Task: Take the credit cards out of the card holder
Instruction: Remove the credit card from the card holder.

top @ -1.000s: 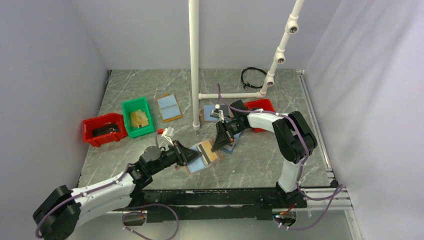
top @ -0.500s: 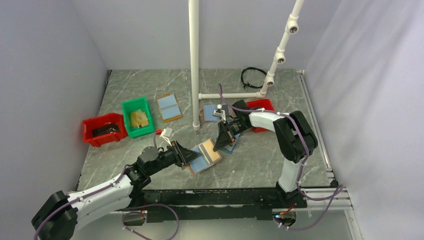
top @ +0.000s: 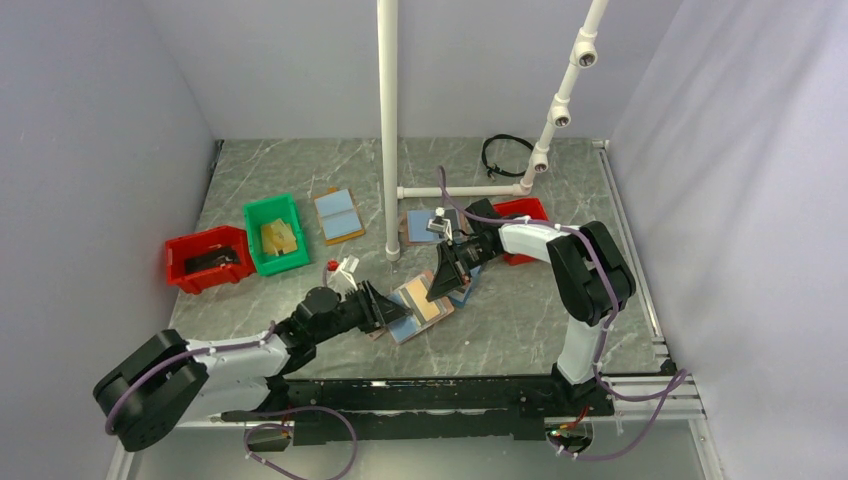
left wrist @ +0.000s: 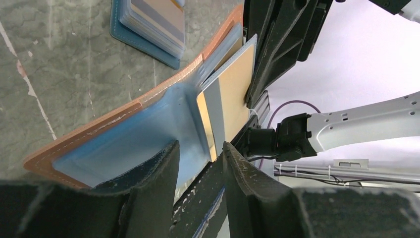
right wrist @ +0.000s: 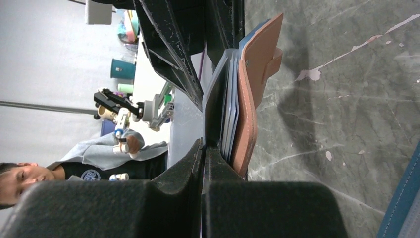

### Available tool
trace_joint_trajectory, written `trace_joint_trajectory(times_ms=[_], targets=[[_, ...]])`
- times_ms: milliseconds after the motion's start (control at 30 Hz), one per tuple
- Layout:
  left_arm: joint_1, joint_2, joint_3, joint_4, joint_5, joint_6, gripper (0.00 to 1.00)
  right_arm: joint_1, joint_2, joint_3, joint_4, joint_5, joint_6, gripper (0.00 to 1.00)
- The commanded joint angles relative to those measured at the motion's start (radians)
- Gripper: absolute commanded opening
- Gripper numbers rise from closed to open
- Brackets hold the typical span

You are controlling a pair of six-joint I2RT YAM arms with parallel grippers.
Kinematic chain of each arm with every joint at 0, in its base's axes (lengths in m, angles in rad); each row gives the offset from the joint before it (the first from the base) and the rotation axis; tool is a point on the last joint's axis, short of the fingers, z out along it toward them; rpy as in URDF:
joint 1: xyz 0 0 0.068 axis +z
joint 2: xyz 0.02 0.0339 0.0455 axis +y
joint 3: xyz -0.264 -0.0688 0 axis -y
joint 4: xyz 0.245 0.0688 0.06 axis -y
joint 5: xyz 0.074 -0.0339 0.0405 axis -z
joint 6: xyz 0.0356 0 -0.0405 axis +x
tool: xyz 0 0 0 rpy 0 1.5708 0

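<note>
The card holder (top: 400, 326), tan-brown rim and light blue inside, lies tilted at the table's front middle. My left gripper (top: 384, 308) is part open around its near blue half (left wrist: 124, 134). A credit card (left wrist: 233, 89) with a tan-gold face and a grey stripe sticks out of the far pocket. My right gripper (top: 440, 284) is shut on that card's far edge; the edge shows dark and thin (right wrist: 212, 114) between its closed fingers (right wrist: 204, 148). The holder's tan back (right wrist: 252, 99) stands beside them.
A navy-rimmed holder (left wrist: 148, 25) lies just behind. Another holder (top: 420, 225) is by the white pipe post (top: 389, 130), and a tan-rimmed blue one (top: 338, 214) is farther left. There are a green bin (top: 275, 235), red bins (top: 208, 258) (top: 520, 210) and a black cable (top: 505, 155).
My left gripper has opened partway and come down a little. My right gripper has stayed shut on the card at about the same height.
</note>
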Motion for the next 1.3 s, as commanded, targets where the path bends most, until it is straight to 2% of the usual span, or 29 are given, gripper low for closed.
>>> trace_joint_trajectory(times_ms=[0, 500, 600, 733, 767, 833, 900, 967, 1033, 1133, 1267], targets=[[0.004, 0.055, 0.032, 0.159, 0.013, -0.022, 0.43, 0.002, -0.009, 0.015, 0.034, -0.082, 0.002, 0.0], [0.004, 0.125, 0.033, 0.347, -0.01, -0.084, 0.38, 0.025, 0.0, 0.013, 0.043, -0.086, 0.012, 0.0], [0.004, 0.139, 0.015, 0.415, -0.018, -0.094, 0.27, 0.029, 0.006, 0.015, 0.04, -0.08, 0.011, 0.0], [0.005, 0.144, 0.018, 0.437, -0.003, -0.069, 0.03, 0.038, 0.014, 0.021, 0.028, -0.073, 0.001, 0.0], [0.005, 0.143, 0.02, 0.435, 0.005, -0.057, 0.0, 0.04, 0.014, 0.024, 0.02, -0.069, -0.006, 0.0], [0.005, 0.134, 0.02, 0.424, 0.018, -0.032, 0.0, 0.04, 0.014, 0.037, -0.012, -0.063, -0.035, 0.0], [0.01, 0.108, 0.021, 0.379, 0.038, 0.008, 0.0, 0.039, 0.014, 0.063, -0.08, -0.055, -0.097, 0.05], [0.017, 0.059, 0.025, 0.284, 0.061, 0.057, 0.0, 0.037, 0.016, 0.107, -0.213, -0.029, -0.221, 0.18], [0.023, -0.005, 0.029, 0.166, 0.076, 0.109, 0.0, 0.036, 0.026, 0.162, -0.362, -0.001, -0.364, 0.26], [0.038, -0.123, 0.024, -0.001, 0.091, 0.178, 0.0, 0.023, 0.034, 0.224, -0.537, 0.018, -0.541, 0.33], [0.056, -0.308, 0.025, -0.208, 0.09, 0.249, 0.0, 0.008, 0.01, 0.247, -0.607, 0.051, -0.628, 0.34]])
